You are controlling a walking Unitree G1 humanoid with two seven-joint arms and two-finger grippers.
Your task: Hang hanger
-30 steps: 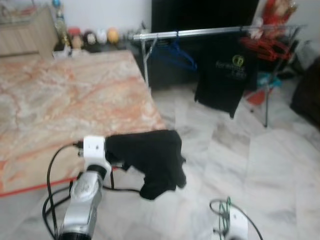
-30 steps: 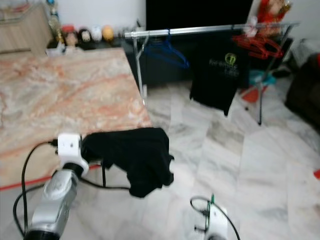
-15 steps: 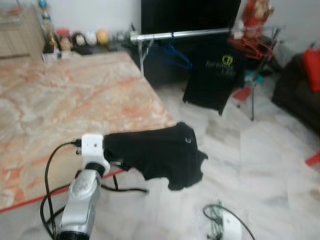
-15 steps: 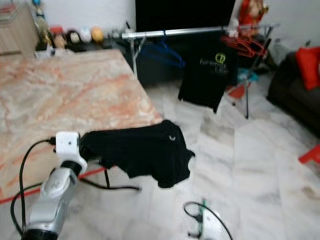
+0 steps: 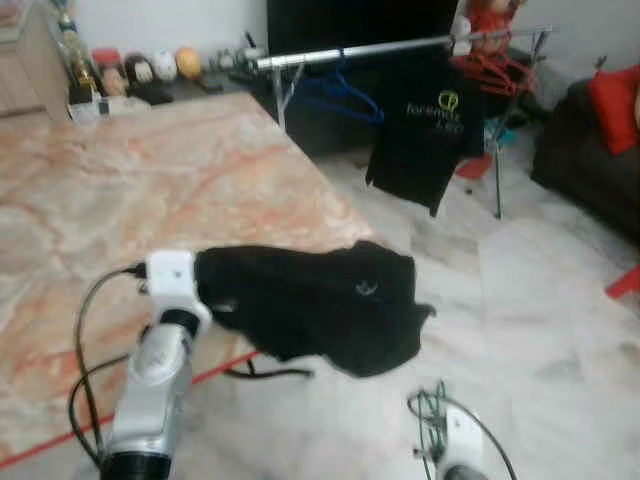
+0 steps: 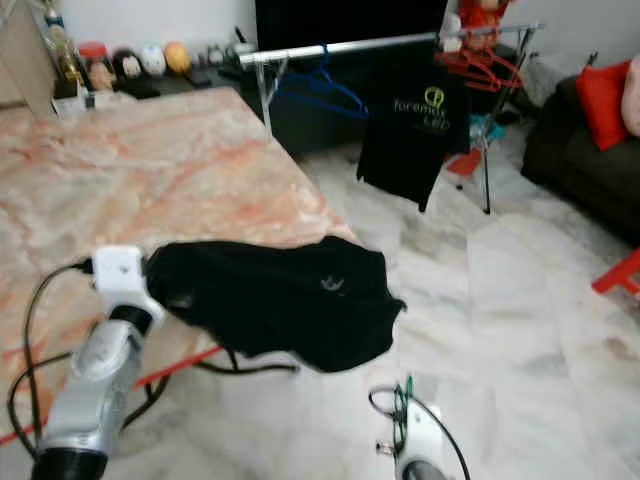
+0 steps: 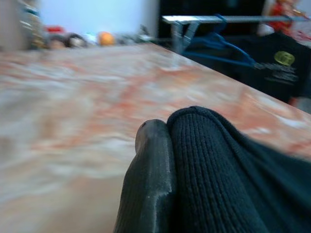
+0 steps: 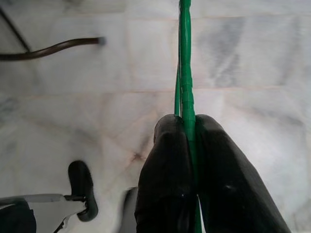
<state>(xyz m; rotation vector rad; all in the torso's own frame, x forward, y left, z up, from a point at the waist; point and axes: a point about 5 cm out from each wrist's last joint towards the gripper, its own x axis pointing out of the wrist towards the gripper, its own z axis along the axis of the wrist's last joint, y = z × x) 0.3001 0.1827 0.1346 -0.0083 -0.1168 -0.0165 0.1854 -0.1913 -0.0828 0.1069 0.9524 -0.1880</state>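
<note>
A black garment point(image 5: 320, 300) hangs over my left gripper point(image 7: 167, 141), which is raised over the near corner of the marble table point(image 5: 130, 190). One black finger point(image 7: 153, 160) presses against the ribbed cloth, so the gripper is shut on it. Low at the front, my right gripper point(image 8: 191, 131) is shut on a thin green hanger point(image 8: 184, 58) above the floor; the hanger's wire point(image 5: 432, 420) curls beside my right wrist. At the back stands a metal clothes rack point(image 5: 350, 53) with a blue hanger point(image 5: 345, 100), a black T-shirt point(image 5: 425, 130) and red hangers point(image 5: 490, 70) on its rail.
The table fills the left side, with small ornaments point(image 5: 150, 68) along its far edge. A dark sofa point(image 5: 590, 160) with a red cushion point(image 5: 612, 90) sits at the right. White marble floor point(image 5: 520, 300) lies between me and the rack. A dark table leg stands on the floor.
The whole view has shifted as I move: the rack now sits further left and the sofa has come in at the right. Both grippers keep their hold.
</note>
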